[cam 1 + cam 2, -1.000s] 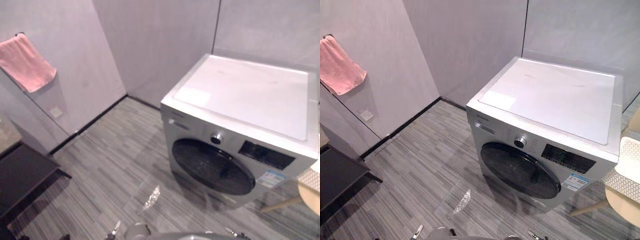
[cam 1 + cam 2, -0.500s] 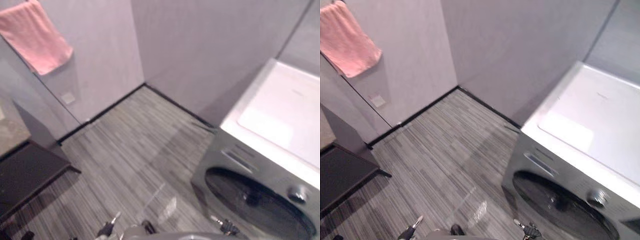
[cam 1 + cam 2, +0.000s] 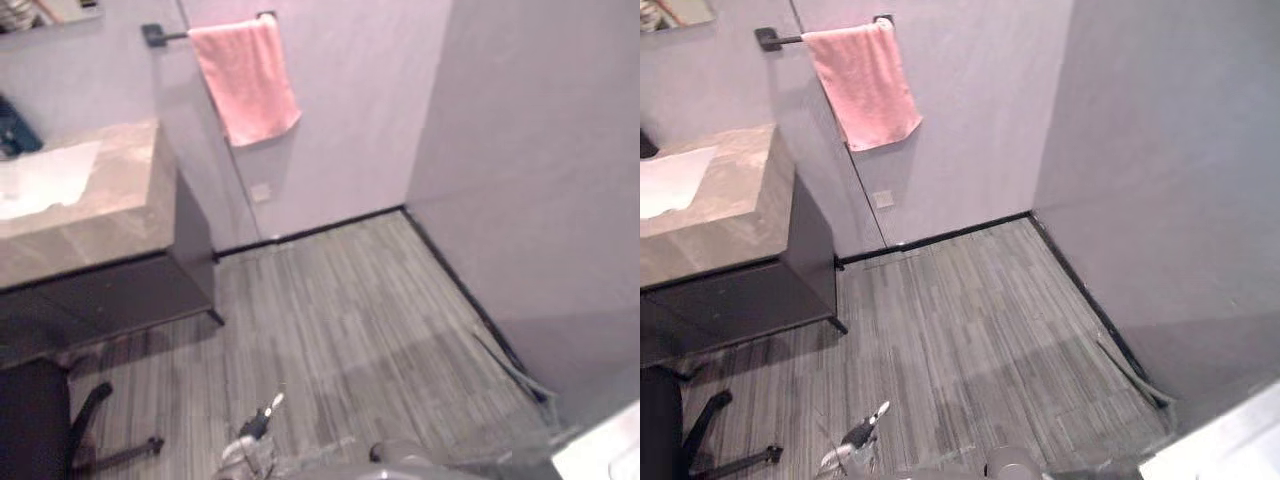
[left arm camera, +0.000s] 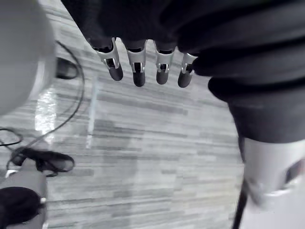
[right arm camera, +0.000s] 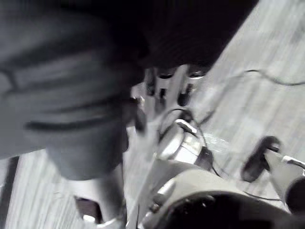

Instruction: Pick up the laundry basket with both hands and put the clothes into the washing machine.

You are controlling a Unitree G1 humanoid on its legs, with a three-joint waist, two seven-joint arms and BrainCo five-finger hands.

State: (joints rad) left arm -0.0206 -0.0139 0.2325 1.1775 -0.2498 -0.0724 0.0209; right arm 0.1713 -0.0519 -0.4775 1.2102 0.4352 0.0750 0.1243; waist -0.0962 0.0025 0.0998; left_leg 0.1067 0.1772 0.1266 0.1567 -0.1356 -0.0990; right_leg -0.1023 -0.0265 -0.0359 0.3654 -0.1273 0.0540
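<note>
A white corner of the washing machine [image 3: 612, 456] pokes in at the lower right of the eye views, also as a pale edge [image 3: 1225, 442]. My left hand [image 4: 138, 72] hangs over the striped grey floor [image 4: 152, 152] with its fingers straight and nothing in them. A pale-tipped finger [image 3: 262, 418] of it, dark behind the tip, peeks up at the bottom of the left eye view. My right hand [image 5: 167, 85] hangs low above the floor as well, fingers relaxed and holding nothing.
A pink towel [image 3: 245, 80] hangs on a wall bar. A stone counter [image 3: 110, 205] with a white sink stands at the left over a dark cabinet [image 3: 110, 300]. A black chair base [image 3: 70, 430] sits lower left. A grey hose [image 3: 1132, 375] lies along the right wall.
The camera has swung left: the washing machine slid out to the lower right corner, and the towel, counter and room corner came into the middle. Both hands stay low and hold nothing.
</note>
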